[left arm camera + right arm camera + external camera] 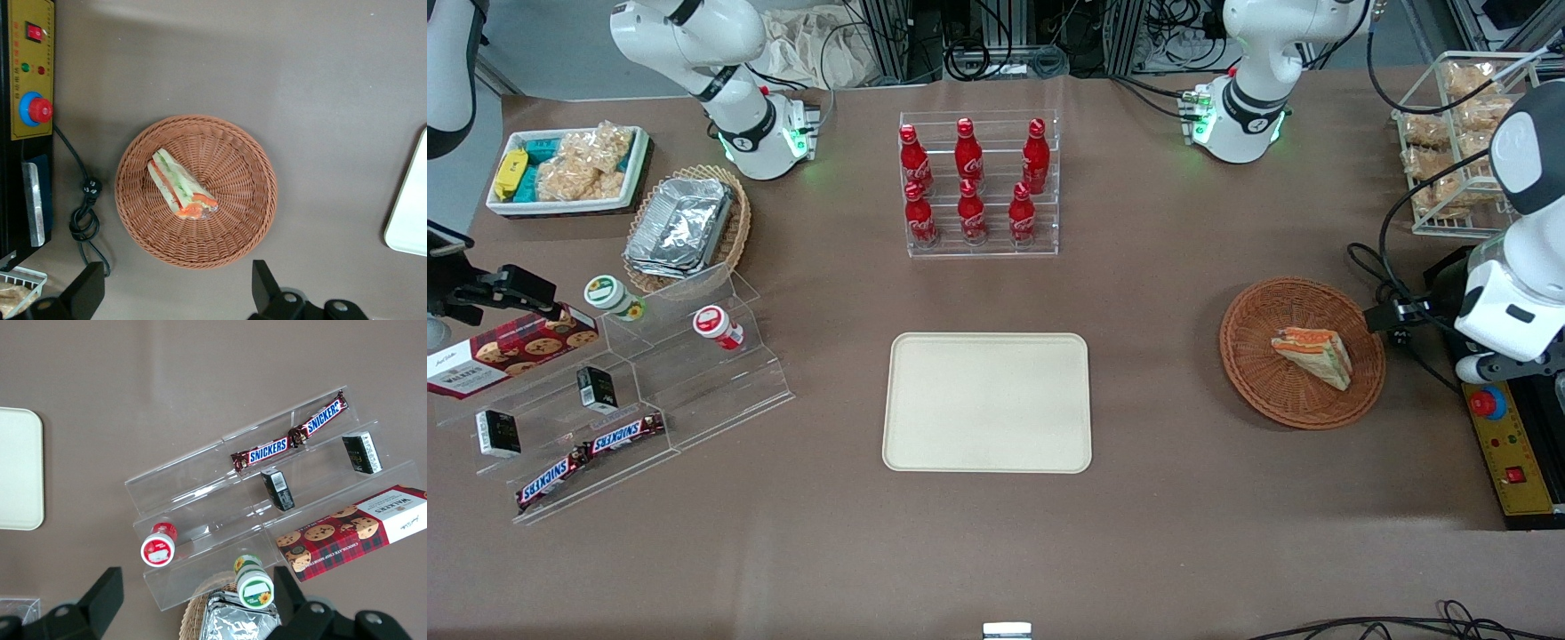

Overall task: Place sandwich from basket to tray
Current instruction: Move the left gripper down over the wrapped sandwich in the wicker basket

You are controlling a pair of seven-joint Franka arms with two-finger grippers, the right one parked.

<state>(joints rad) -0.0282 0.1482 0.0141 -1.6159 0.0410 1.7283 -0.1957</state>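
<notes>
Nearest the front camera lay the bare cream tray (986, 402). Toward the working arm's end, the wrapped sandwich (180, 184) lay in the reddish wicker basket (247, 220). High above that basket, the gripper (179, 287) hung with fingers (263, 283) wide; it should descend straddling the wedge's thin faces.

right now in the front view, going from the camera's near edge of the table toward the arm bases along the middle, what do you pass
tray → rack of red cola bottles. Off that line, toward the working arm's end: basket with the sandwich, gripper above it, open.
</notes>
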